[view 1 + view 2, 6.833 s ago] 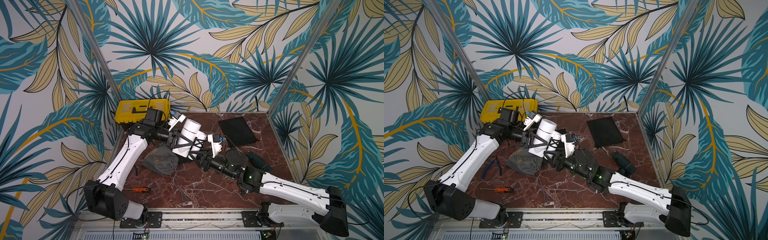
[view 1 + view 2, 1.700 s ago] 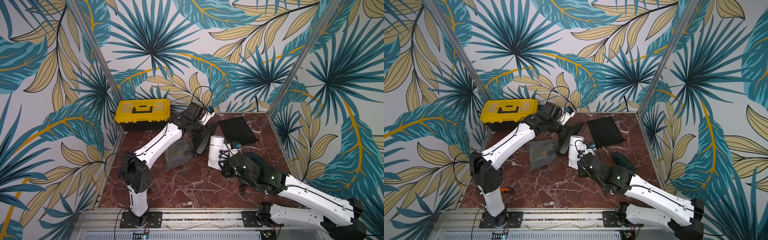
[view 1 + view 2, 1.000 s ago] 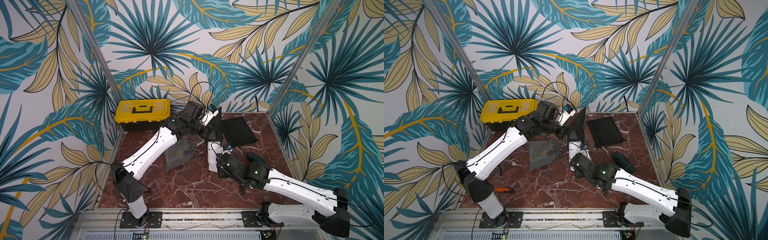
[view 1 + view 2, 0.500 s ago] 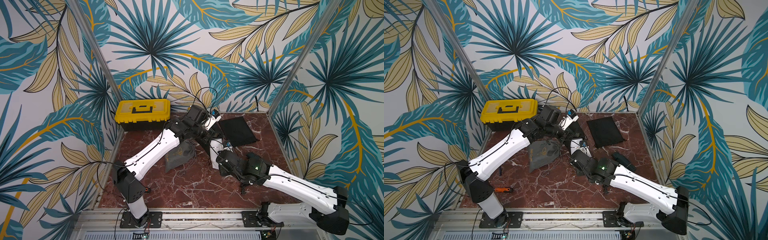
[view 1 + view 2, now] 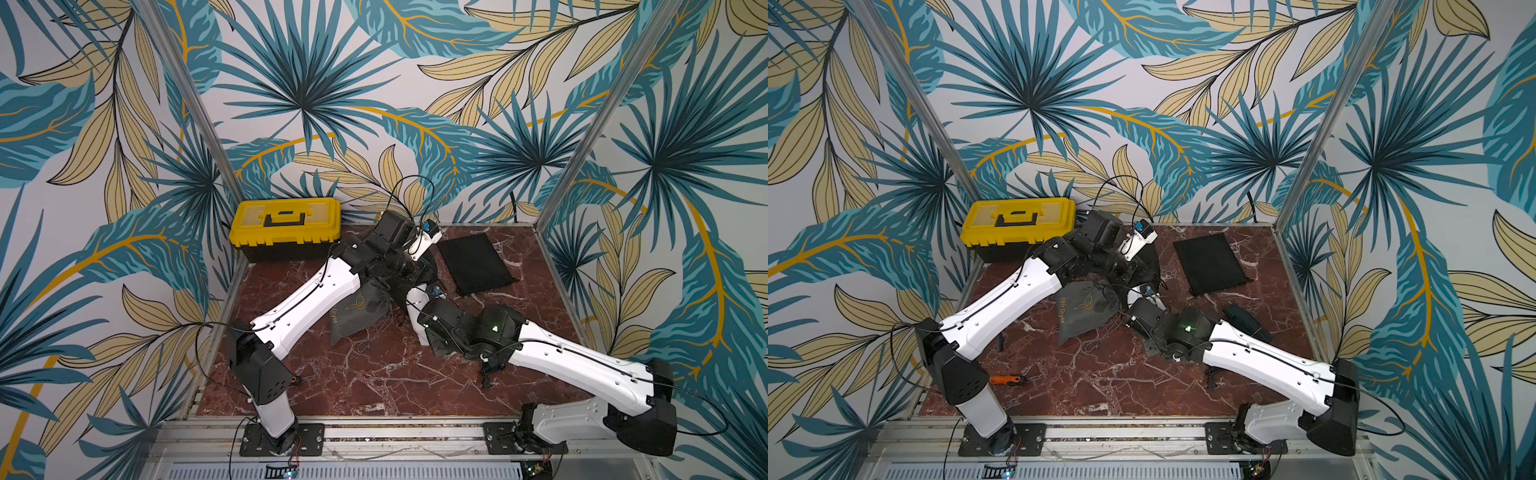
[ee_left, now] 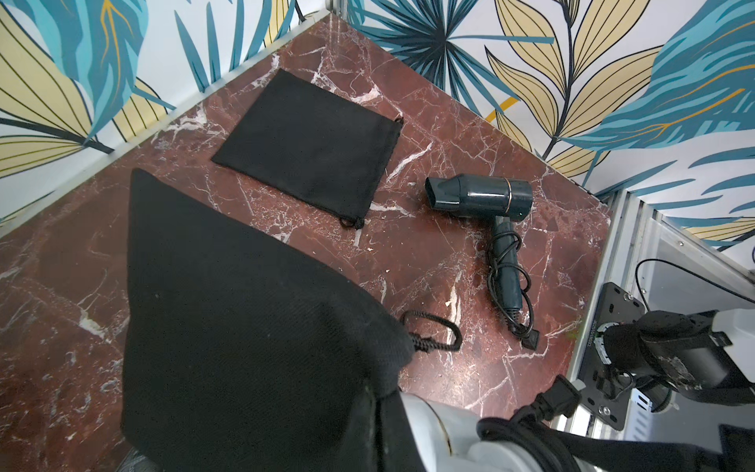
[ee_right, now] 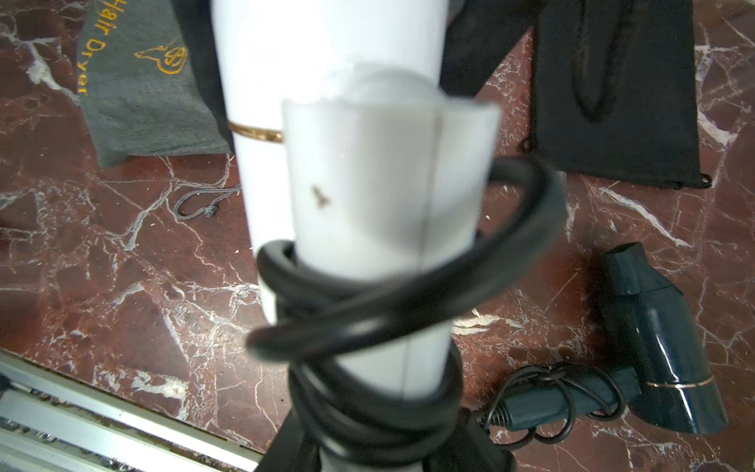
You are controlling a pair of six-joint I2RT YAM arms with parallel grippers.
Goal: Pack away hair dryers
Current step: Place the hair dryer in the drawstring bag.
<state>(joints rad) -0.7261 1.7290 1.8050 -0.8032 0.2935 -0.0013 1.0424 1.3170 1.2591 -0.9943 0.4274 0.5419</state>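
White dryer (image 7: 367,196) filled the centre of the right wrist view, its barrel end tucked into the black pouch (image 6: 245,327) that hung from the left gripper (image 5: 411,270), whose jaws were pinched fully shut on the cloth. At the bottom of the right wrist view, the right gripper (image 7: 380,453) clamped the dryer's handle, jaws narrow. A teal dryer (image 5: 1246,322) lay unpacked at centre right in the top right view, below a flat pouch (image 5: 1210,262). Likely trouble: the loose cord (image 7: 408,294) loops round the handle could snag the pouch mouth, or the thin pinch could let the cloth slip as the dryer pushed in. Gold lettering on the grey pouch (image 7: 143,81), upper left, read "Hair Dryer" beside a gold emblem.
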